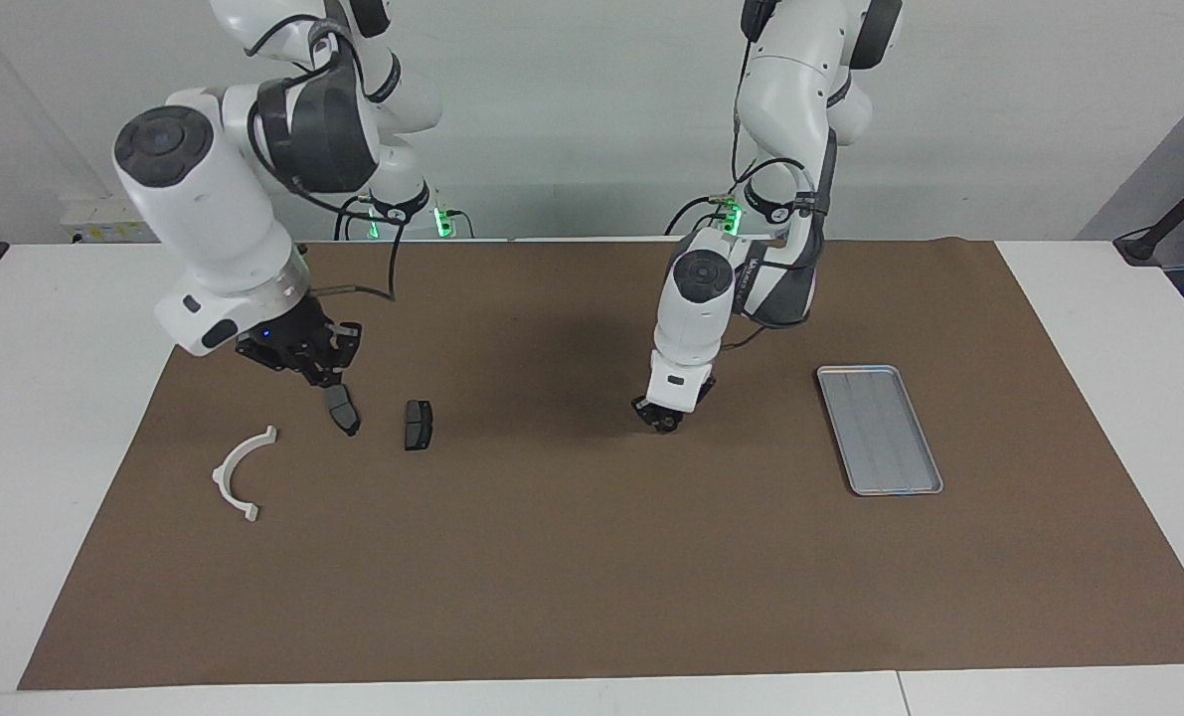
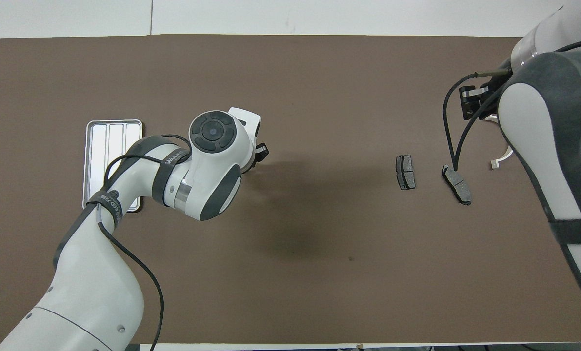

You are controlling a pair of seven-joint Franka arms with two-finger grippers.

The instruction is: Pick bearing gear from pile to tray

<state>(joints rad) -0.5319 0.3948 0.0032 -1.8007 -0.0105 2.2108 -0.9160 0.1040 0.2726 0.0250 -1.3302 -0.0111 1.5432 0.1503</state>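
My left gripper [image 1: 663, 420] hangs low over the middle of the brown mat, also seen in the overhead view [image 2: 261, 151]. A small dark piece [image 1: 664, 426] that looks like the bearing gear shows at its tip; I cannot tell whether it is held. The silver tray [image 1: 880, 430] lies toward the left arm's end, partly under that arm from above [image 2: 110, 141]. The pile lies toward the right arm's end: a white bracket [image 1: 239, 473] and two brake pads [image 1: 343, 410] [image 1: 418, 425]. My right gripper [image 1: 321, 370] is raised over the nearer pad, slightly open.
The brown mat [image 1: 592, 577] covers most of the white table. The left arm's forearm [image 2: 139, 165] crosses over one corner of the tray. The right arm's elbow [image 2: 553, 146] hides part of the bracket [image 2: 501, 160] from above.
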